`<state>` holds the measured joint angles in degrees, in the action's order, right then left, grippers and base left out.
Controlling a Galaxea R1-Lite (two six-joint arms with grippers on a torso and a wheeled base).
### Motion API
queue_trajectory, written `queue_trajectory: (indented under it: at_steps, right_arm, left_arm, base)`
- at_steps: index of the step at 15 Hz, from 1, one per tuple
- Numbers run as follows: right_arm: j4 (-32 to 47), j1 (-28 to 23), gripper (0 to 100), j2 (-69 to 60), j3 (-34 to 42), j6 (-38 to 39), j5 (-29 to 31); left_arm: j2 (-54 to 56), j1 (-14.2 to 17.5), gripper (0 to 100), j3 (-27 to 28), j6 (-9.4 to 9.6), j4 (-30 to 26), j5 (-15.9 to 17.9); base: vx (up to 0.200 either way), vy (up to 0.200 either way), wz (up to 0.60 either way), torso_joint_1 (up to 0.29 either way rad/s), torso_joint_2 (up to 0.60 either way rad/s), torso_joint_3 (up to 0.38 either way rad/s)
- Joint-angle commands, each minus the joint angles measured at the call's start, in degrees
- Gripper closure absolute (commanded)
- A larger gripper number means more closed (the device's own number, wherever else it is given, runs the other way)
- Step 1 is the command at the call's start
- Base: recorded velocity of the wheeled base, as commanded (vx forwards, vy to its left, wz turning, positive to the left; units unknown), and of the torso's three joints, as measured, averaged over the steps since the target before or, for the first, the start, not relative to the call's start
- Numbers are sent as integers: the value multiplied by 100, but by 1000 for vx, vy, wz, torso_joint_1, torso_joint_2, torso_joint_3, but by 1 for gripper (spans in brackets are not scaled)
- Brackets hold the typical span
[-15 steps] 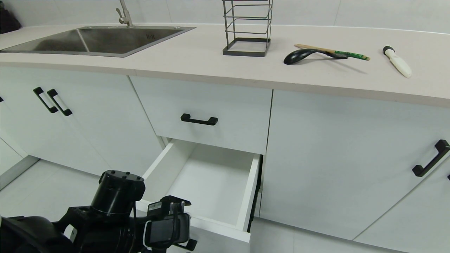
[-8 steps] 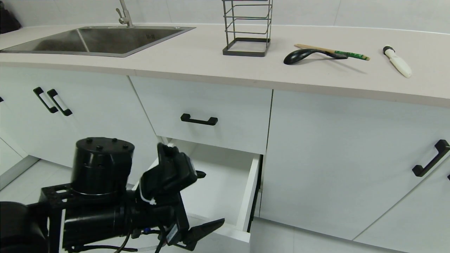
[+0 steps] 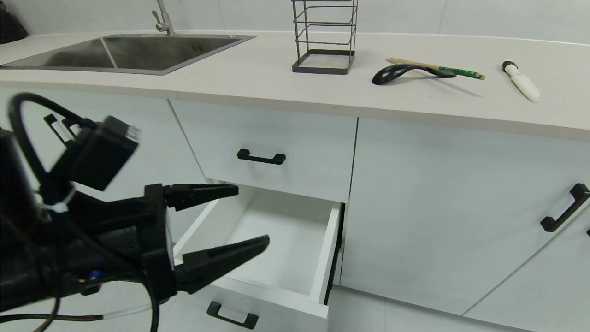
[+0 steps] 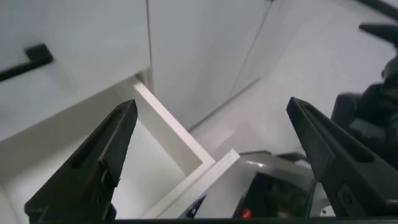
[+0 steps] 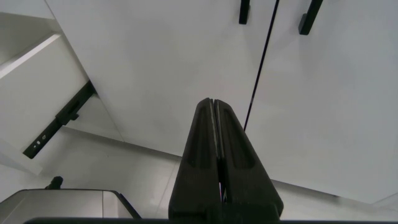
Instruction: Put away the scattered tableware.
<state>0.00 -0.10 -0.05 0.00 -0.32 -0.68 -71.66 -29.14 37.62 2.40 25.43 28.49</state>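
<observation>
The open drawer [image 3: 325, 249] stands pulled out below a closed drawer [image 3: 295, 133]. Its white floor and side walls show, with no tableware on the part that can be seen. The left gripper [image 3: 252, 214] hangs over the drawer's left front corner, jaws spread wide and holding nothing. It hides part of the left wall and front panel. In the left wrist view the same gripper [image 4: 211, 107] frames a corner of the drawer [image 4: 186, 143].

On the bench [image 3: 258, 87], above the open drawer, stands a black wire rack [image 3: 325, 60]. Its base is bare and its top is cut off by the picture's edge. Up and to the left of the drawer is the steel sink [image 3: 92, 69]; its near wall hides the basin floor. The faucet [image 3: 162, 18] is cut off at the top.

The tableware lies on the bench up and to the right of the drawer. There is a black spoon [image 3: 398, 73], with chopsticks [image 3: 435, 68] touching its handle, and farther right, apart from them, a white utensil with a black tip [image 3: 521, 83]. What kind of utensil it is I cannot tell.

The right gripper [image 5: 212, 109] has its fingers pressed together on nothing. It points at white cabinet doors [image 5: 168, 74] right of the drawer, whose side rail [image 5: 59, 121] shows at the edge.
</observation>
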Motion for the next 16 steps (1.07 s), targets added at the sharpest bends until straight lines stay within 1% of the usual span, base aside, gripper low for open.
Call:
queue_trajectory:
  at_steps: [1, 2, 4, 5, 6, 7, 8, 9, 10, 11, 12, 13, 15, 16]
  right_arm:
    - [0, 1, 100, 5, 0, -3, -2]
    - [0, 1, 100, 5, 0, -3, -2]
    - [0, 1, 100, 5, 0, -3, -2]
    - [0, 1, 100, 5, 0, -3, -2]
    - [0, 1, 100, 5, 0, -3, -2]
    - [0, 1, 100, 5, 0, -3, -2]
    - [0, 1, 100, 5, 0, -3, -2]
    - [0, 1, 100, 5, 0, -3, -2]
    - [0, 1, 100, 5, 0, -3, -2]
    - [0, 1, 100, 5, 0, -3, -2]
    - [0, 1, 100, 5, 0, -3, -2]
    - [0, 1, 100, 5, 0, -3, -2]
    - [0, 1, 100, 5, 0, -3, -2]
    - [0, 1, 100, 5, 0, -3, -2]
  left_arm:
    - [811, 154, 0, 52, -337, 261, -28]
    - [1136, 233, 0, -71, -486, 349, -221]
    - [1602, 505, 0, -299, -609, 366, -546]
    - [2015, 901, 0, -580, -618, 366, -696]
    - [2288, 1261, 0, -800, -592, 366, -722]
    - [2551, 1604, 0, -1029, -521, 366, -740]
    - [2841, 1929, 0, -1319, -328, 366, -740]
    - [3114, 2140, 0, -1626, -108, 366, -748]
    - [3421, 2263, 0, -1969, 76, 357, -757]
    - [3782, 2333, 0, -2338, 217, 322, -766]
    - [4002, 2395, 0, -2575, 322, 313, -827]
    - [4362, 2553, 0, -2980, 533, 313, -942]
    - [4951, 2597, 0, -3586, 560, 270, -951]
    - [5311, 2597, 0, -3762, 533, 6, -951]
  base:
    - [0, 0, 0, 0, 0, 0]
    - [0, 0, 0, 0, 0, 0]
    - [0, 0, 0, 0, 0, 0]
    - [0, 0, 0, 0, 0, 0]
    - [0, 0, 0, 0, 0, 0]
    - [0, 0, 0, 0, 0, 0]
    - [0, 0, 0, 0, 0, 0]
    - [0, 0, 0, 0, 0, 0]
    - [0, 0, 0, 0, 0, 0]
    - [0, 0, 0, 0, 0, 0]
    - [0, 0, 0, 0, 0, 0]
    - [0, 0, 0, 0, 0, 0]
    - [0, 0, 0, 0, 0, 0]
    - [0, 0, 0, 0, 0, 0]
